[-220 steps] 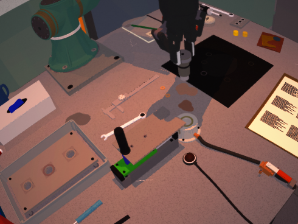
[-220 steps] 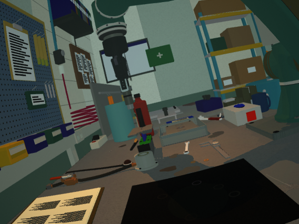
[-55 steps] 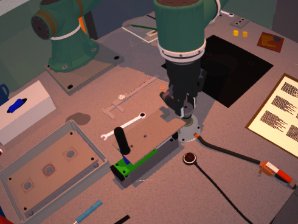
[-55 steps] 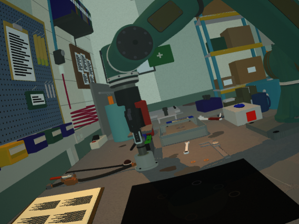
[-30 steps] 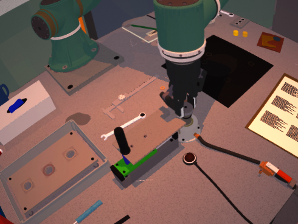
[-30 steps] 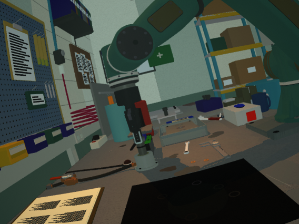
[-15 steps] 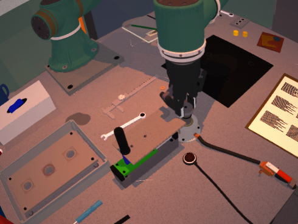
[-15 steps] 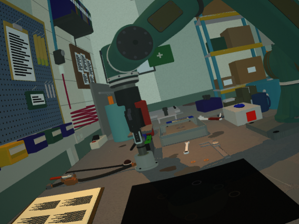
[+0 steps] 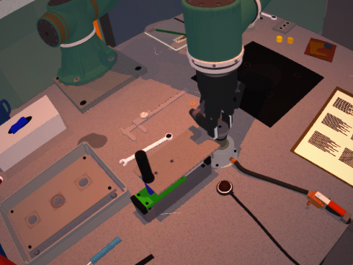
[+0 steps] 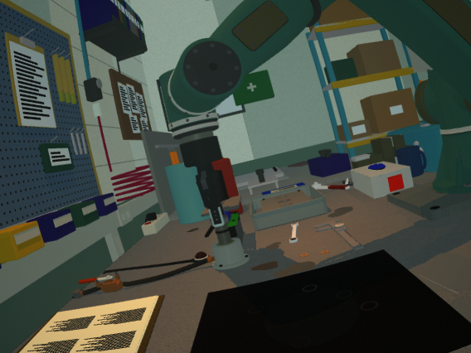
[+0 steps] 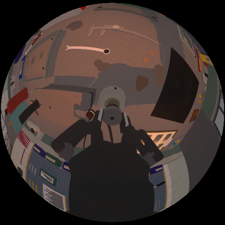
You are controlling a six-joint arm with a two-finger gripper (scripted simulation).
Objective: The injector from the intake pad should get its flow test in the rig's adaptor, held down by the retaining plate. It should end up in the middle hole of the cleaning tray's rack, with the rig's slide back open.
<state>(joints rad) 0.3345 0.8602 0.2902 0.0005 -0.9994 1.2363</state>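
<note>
The grey cylindrical injector (image 9: 222,131) (image 10: 223,234) (image 11: 112,112) stands upright in the rig's round grey adaptor (image 9: 224,154) (image 10: 229,255) (image 11: 111,95), at the right end of the test rig. The rig's brown retaining plate (image 9: 175,157) (image 11: 60,104) lies to the left of the adaptor, its near corner beside the injector, and its black handle (image 9: 144,166) (image 11: 28,111) stands at the plate's left end. The grey cleaning tray (image 9: 59,200) (image 10: 287,205) with three rack holes sits at the far left; its middle hole (image 9: 57,200) is empty. The black intake pad (image 9: 273,79) (image 10: 331,308) lies to the right. My gripper (image 9: 220,134) (image 10: 219,225) (image 11: 112,115) grips the injector's top.
A white tissue box (image 9: 25,129) sits left of the tray, behind it. A wrench (image 9: 146,149) and a caliper (image 9: 151,115) lie behind the rig. A hose (image 9: 273,182) runs right from the adaptor, and a round plug (image 9: 224,187) with a cable lies in front.
</note>
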